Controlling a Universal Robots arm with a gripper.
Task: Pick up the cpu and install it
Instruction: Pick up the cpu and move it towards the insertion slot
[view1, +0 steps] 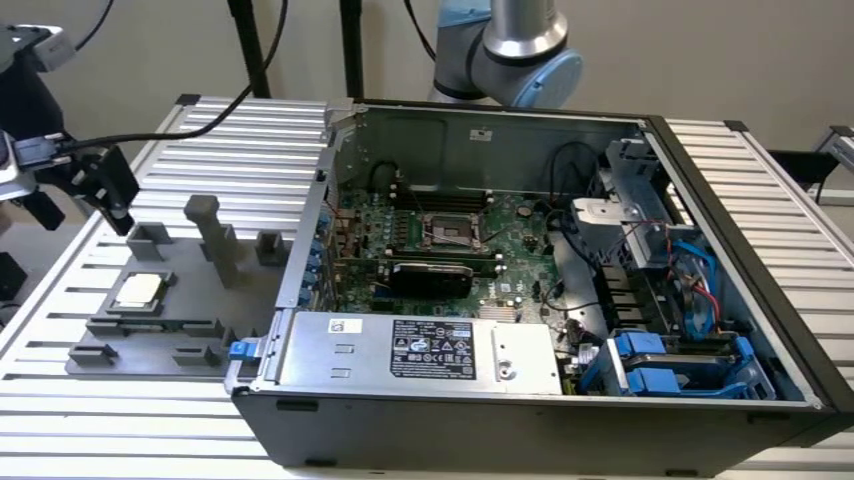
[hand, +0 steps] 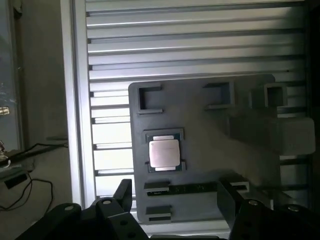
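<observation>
The cpu is a small silver-topped square chip lying flat in a recess of the grey fixture plate, at the exterior view's left. My gripper hangs above and a little behind it, at the far left edge, well clear of the plate. In the wrist view the cpu lies in its holder on the fixture plate. The two black fingers stand wide apart with nothing between them, so the gripper is open. The dark motherboard socket sits inside the open computer case.
The open computer case takes up the middle and right of the slatted aluminium table. Grey upright blocks stand on the fixture plate behind the cpu. The arm's base rises behind the case. Cables hang at the far left.
</observation>
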